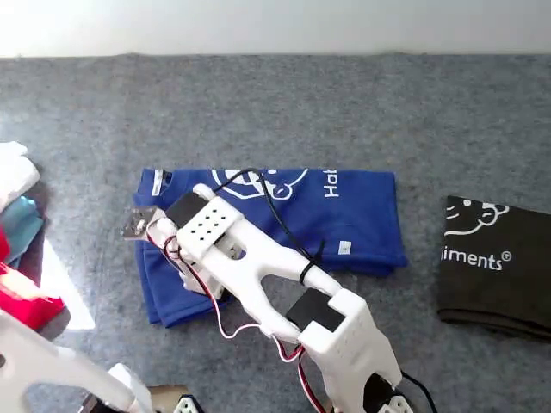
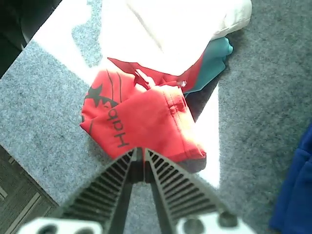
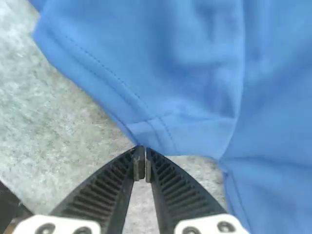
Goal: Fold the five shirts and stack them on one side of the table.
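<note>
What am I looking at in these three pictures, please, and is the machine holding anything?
Two robot arms sit at a grey table. One picture looks down from above; the other two come from cameras on the wrists. In the middle lies a blue shirt, at one side a folded dark shirt, at the other a pile: red shirt, teal shirt, white shirt. The left gripper is shut and empty near the red one. The right gripper is shut at the blue shirt's hem; whether it pinches cloth is unclear.
</note>
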You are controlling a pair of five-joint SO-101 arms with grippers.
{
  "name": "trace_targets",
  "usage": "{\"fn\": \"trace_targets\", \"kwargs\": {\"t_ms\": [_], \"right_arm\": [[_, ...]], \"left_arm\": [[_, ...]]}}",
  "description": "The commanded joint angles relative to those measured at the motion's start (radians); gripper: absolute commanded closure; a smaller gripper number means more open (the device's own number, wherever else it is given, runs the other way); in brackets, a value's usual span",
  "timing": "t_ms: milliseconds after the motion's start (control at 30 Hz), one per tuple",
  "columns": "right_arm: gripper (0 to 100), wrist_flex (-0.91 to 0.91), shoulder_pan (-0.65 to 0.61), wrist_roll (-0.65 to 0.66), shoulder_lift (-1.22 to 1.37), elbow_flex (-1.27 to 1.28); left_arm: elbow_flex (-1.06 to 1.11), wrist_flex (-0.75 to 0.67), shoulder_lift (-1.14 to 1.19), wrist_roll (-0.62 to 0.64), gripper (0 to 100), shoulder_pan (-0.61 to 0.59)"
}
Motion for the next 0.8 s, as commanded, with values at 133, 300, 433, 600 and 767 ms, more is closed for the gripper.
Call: {"fn": "trace_targets", "kwargs": {"t_ms": [133, 300, 433, 600, 767], "right_arm": [[98.4, 0.028, -0.068, -0.006, -0.012, -0.112], [82.3, 0.028, -0.137, 0.008, -0.002, -0.110], [68.3, 0.027, -0.162, 0.014, 0.001, -0.107], [68.6, 0.004, -0.200, 0.018, 0.096, -0.112], [73.6, -0.062, -0.239, 0.018, 0.159, -0.114]], "left_arm": [[-0.004, -0.012, -0.025, -0.014, 99, -0.002], [-0.004, -0.008, -0.020, -0.014, 99, -0.002], [-0.004, -0.006, -0.020, -0.014, 99, -0.002], [-0.002, -0.006, -0.018, -0.014, 99, 0.002], [0.033, -0.009, -0.018, -0.014, 98, 0.003]]}}
